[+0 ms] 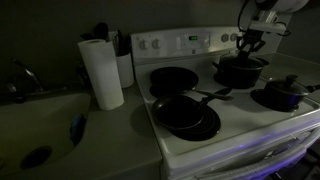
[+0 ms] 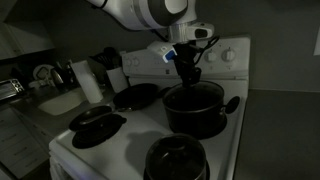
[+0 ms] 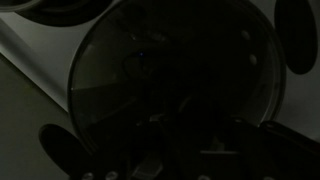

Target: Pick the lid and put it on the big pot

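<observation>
In a dim kitchen, above the white stove, the end effector is seemingly gripping the lid by its knob, directly beneath itself, over the big pot — the placing step is underway. The next move is calling for a level lowering onto the rim, then release.

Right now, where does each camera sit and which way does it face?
In an exterior view: stands on the sink side, facing across the stove; the gripper hangs over the big pot.
In an exterior view: stands off the stove's front corner by the small pot, facing the control panel; arm and gripper show.
Wrist view: looks down on the round lid; the gripper's dark body edges the bottom.
Shared: both exterior views show big pot and gripper.
</observation>
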You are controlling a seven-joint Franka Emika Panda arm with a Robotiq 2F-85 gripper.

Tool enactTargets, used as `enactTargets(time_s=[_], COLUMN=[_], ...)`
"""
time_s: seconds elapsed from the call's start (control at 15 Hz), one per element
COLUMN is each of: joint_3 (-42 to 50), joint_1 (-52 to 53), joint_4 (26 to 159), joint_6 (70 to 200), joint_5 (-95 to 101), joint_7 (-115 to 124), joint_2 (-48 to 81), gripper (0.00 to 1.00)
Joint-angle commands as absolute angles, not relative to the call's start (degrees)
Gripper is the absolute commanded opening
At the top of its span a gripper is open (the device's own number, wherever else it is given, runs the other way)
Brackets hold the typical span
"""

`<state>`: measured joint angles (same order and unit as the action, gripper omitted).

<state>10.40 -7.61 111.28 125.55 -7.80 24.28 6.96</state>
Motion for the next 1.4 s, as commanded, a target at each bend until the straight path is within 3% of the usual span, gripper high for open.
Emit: enactTargets(time_s=[0.0,0.33,0.4,0.8,1.33], joint_3=[10.59,10.45,10.42,10.17,8.56], joint_1=[-7.94,-7.6,-7.48,-6.61,-6.5], joint_4=[114.57,114.04,113.77,112.38,108.94], joint_6=[129.57,127.51,126.76,125.01,115.91], joint_5=[-6.22,-4.93,-4.38,3.18,3.56], joint_7=[25.19,25.88,25.94,28.09,29.02], joint_2=[6.16,6.14,5.84,3.5,-0.14], gripper=[0.14,0.14,0.55,0.99,1.0])
